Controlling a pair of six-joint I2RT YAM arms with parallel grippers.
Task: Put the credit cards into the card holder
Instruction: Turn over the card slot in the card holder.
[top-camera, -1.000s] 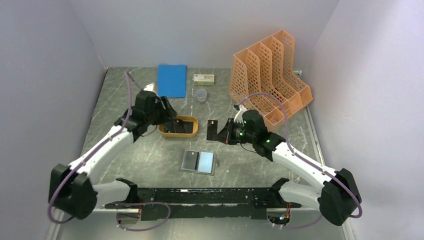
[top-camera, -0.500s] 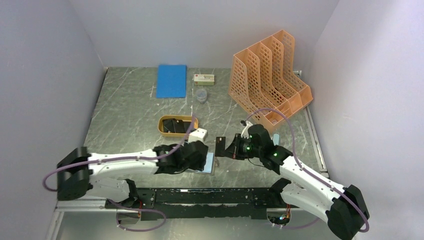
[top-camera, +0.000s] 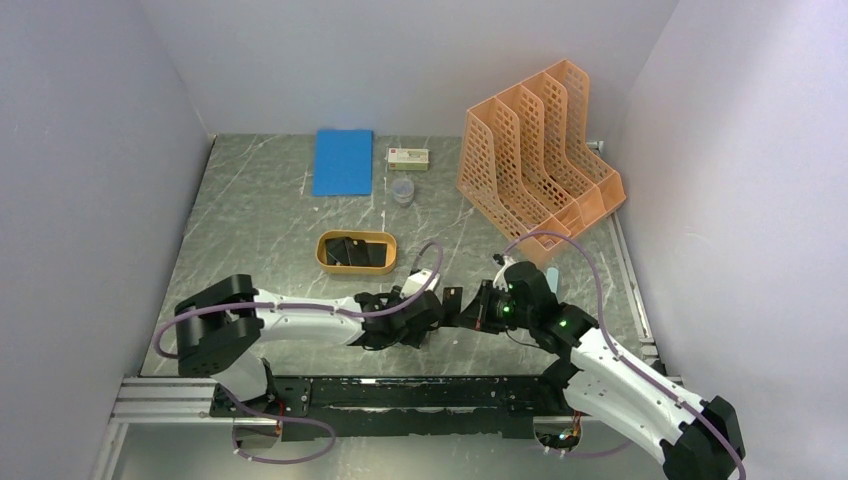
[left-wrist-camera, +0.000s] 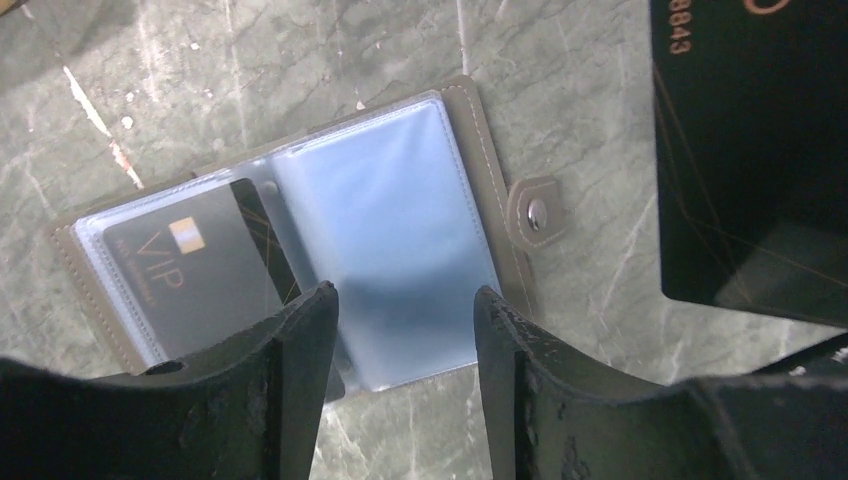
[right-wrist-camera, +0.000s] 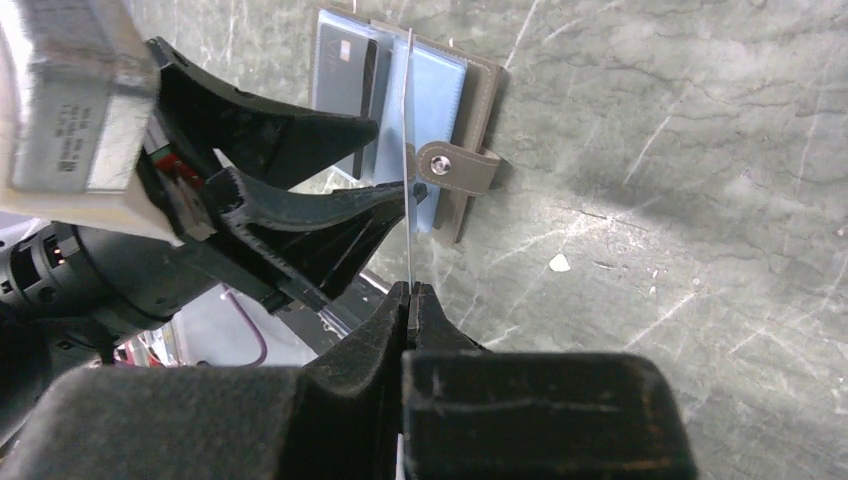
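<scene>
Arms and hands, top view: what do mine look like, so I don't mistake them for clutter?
Both the left arm and right arm have white links between bulky black joints, with a mauve cable looping alongside each. Green lights glow on the right wrist. The left hand and right hand have matte black, tapering fingers.

I read a grey-green marbled surface (top-camera: 250, 225) | far edge: flat bright blue notebook (top-camera: 342, 162), small white box with red label (top-camera: 408, 156), small clear cup (top-camera: 402, 190) near it | far right: orange perforated file rack (top-camera: 520, 150) | middle: orange oval tray (top-camera: 356, 269) | near edge: open grey-brown card holder (left-wrist-camera: 385, 250) lying flat
</scene>
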